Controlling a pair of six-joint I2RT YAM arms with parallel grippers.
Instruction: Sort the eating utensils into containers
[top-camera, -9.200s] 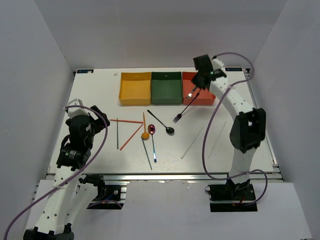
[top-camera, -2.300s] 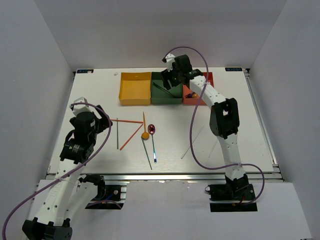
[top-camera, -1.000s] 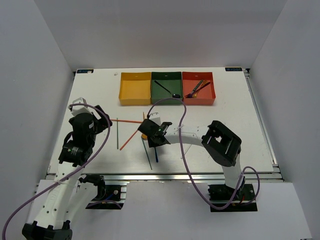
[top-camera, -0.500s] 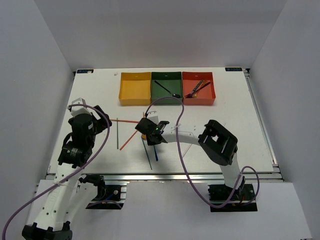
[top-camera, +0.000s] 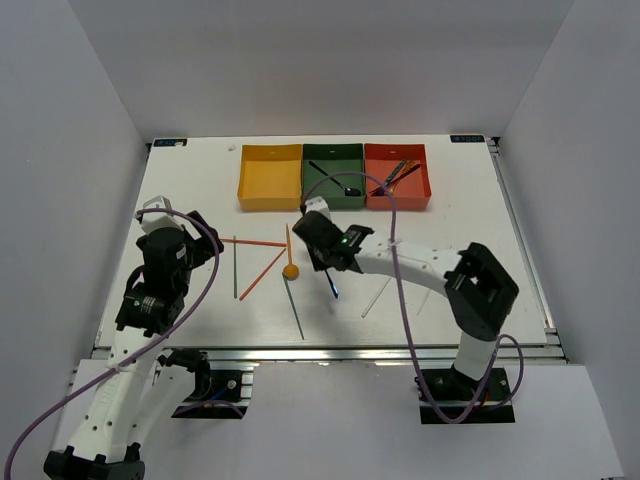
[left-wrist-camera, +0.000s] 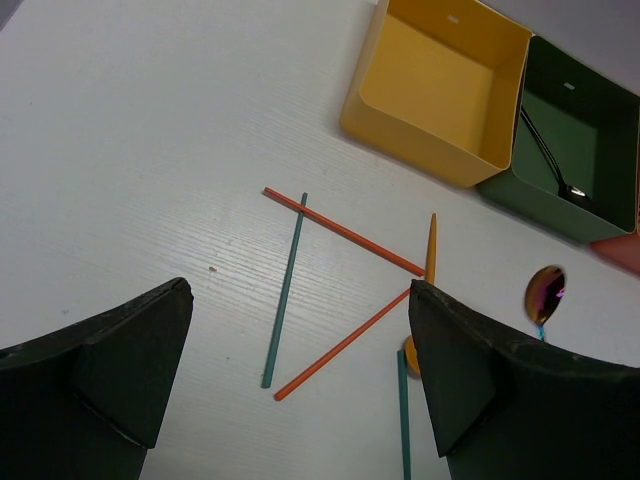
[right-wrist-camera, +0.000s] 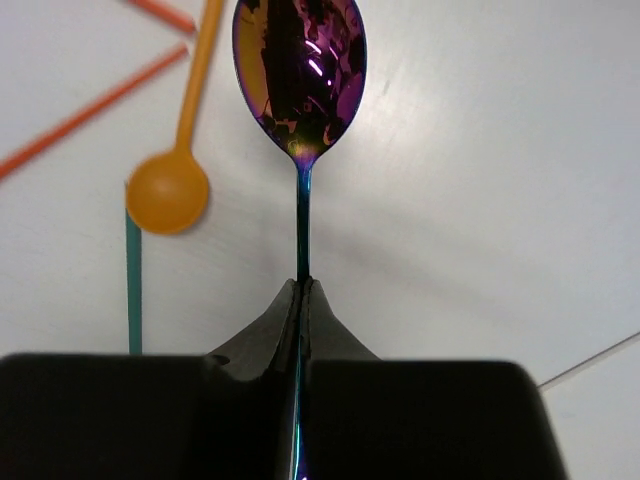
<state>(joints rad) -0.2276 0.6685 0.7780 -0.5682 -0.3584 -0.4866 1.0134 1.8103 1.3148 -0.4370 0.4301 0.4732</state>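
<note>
top view, right pincer (top-camera: 327, 262): over the middle of the table (top-camera: 480, 215), pinched shut on the purple spoon (top-camera: 331, 287); only a blue sliver of handle shows below it.
top view, left pincer (top-camera: 192, 232): off to the left, holding nothing.
top view, trays: yellow tray (top-camera: 270, 180) looks bare; dark green tray (top-camera: 333, 192) holds a black spoon (top-camera: 335, 180); red tray (top-camera: 398, 195) holds forks (top-camera: 395, 177).
top view, goal: i judge the purple spoon belongs with the black one in the dark green tray.
left wrist view, pincer: left pincer (left-wrist-camera: 300, 400) spread wide above two orange-red chopsticks (left-wrist-camera: 345, 232) and a grey-green chopstick (left-wrist-camera: 285, 290); purple spoon bowl (left-wrist-camera: 545, 293) at the right.
right wrist view, grip: right pincer (right-wrist-camera: 302, 290) closed tight on the thin handle just behind the neck, the bowl (right-wrist-camera: 300, 70) past my tips.
right wrist view, neighbours: orange spoon (right-wrist-camera: 167, 190) just beside on the left, apart from mine; a silver chopstick (right-wrist-camera: 590, 360) at the lower right.
handling: light, stiff and polished, so likely slippery; a thin handle can swivel in a pinch and the bowl end is heavier. holding near the neck should limit the swing; i would carry it gently.
</note>
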